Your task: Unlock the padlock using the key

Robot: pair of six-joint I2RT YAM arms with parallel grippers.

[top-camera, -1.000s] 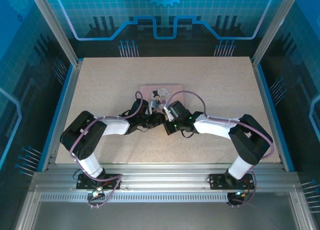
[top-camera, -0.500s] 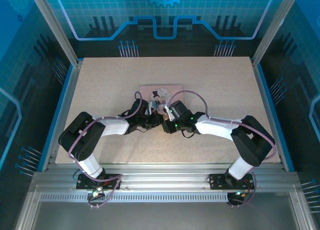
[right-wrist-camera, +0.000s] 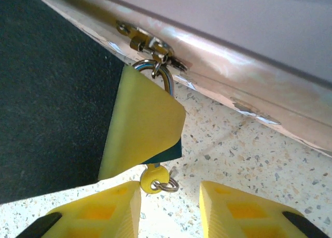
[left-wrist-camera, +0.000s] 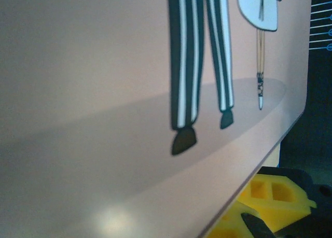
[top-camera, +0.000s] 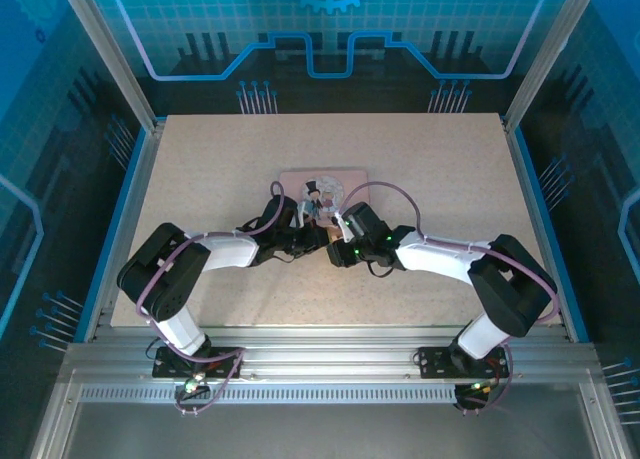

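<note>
The padlock (right-wrist-camera: pixel 170 151) hangs by its shackle from the hasp (right-wrist-camera: pixel 150 43) on the pink tin (right-wrist-camera: pixel 233 20). Only the shackle and a dark blue corner show. The rest lies behind a yellow finger (right-wrist-camera: pixel 142 126) of my left gripper (top-camera: pixel 308 237), which is shut on the padlock. The key (right-wrist-camera: pixel 153 178), yellow-headed with a small ring, sticks out of the padlock's underside. My right gripper (right-wrist-camera: pixel 170 211) is open just below it. One finger is at each side of the key's head and the left one almost touches it. Seen from above, both grippers meet at the tin's near edge.
The pink tin (top-camera: pixel 322 184) with the cartoon couple lies mid-table, and its lid (left-wrist-camera: pixel 104 93) looms close in the left wrist view. Speckled tabletop (top-camera: pixel 440 159) spreads all round it. Metal frame posts and blue walls bound the table.
My right gripper has opened and let go of the key, drawing back slightly. The left gripper has closed a little more on the padlock.
</note>
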